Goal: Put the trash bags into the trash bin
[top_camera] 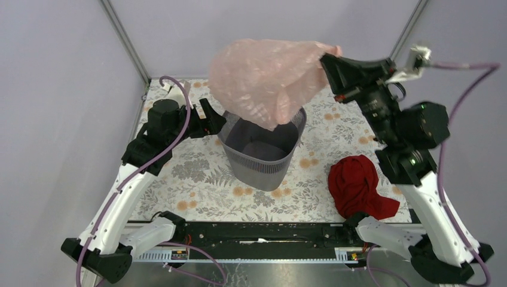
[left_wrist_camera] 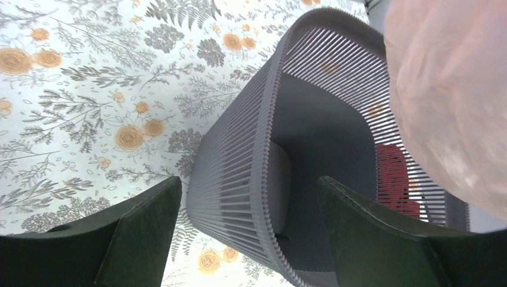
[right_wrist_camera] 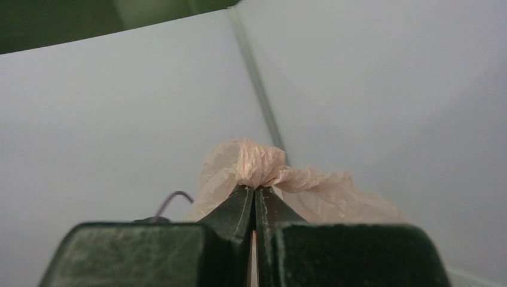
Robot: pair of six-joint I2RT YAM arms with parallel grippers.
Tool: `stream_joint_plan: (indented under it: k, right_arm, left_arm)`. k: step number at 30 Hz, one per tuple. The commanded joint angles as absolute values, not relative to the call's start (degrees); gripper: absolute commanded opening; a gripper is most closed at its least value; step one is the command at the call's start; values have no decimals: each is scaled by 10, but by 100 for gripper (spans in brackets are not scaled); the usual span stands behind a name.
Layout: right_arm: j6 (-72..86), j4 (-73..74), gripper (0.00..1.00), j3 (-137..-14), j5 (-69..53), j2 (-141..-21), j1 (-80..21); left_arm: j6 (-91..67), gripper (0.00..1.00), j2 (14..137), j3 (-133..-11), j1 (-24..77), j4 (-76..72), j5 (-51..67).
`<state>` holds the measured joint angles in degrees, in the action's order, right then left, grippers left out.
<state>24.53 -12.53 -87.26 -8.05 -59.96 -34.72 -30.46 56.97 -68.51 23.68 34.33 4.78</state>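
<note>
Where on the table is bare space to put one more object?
Bare tablecloth lies left of the bin, toward the near rail, and between bin and red cloth. Crowded: the bin's far-left rim, by the left jaws.

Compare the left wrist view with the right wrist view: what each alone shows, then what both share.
Left wrist only: the trash bin, floral table cover, red cloth behind the mesh, open left jaws with the bin's wall between them. Right wrist only: right jaws shut on a bunched corner of the trash bag. Both: that pink bag.
</note>
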Motion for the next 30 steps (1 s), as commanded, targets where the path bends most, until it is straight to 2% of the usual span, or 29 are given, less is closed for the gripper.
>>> stream_joint_plan:
  k: [1,4,8,12,14,17,22,25,30]
  right_arm:
    - [185,-67,0,-791,114,-532,-346]
    - [212,-10,0,-766,117,-506,-346]
    - [226,-4,0,-764,34,-502,-347]
    - [236,-17,0,-826,-96,-564,-347]
    - [266,-55,0,-851,-186,-601,-346]
    - [352,-135,0,-900,-258,-657,-346]
    - [506,-281,0,-969,-261,-721,-346]
    - [585,-356,0,-982,-222,-749,-346]
    - [624,-335,0,-1012,-137,-767,-347]
  left_arm:
    - [-250,91,525,-720,238,349,-5]
    - [-225,94,502,-713,238,355,-37]
    - [-209,95,481,-734,238,360,-52]
    - [-213,96,469,-745,238,319,-61]
    - [-217,96,470,-756,238,312,-63]
    - [-226,99,467,-772,238,315,-60]
    - [-229,99,435,-758,238,286,8]
    - [-218,99,421,-765,238,301,7]
    - [-199,99,386,-755,238,321,-24]
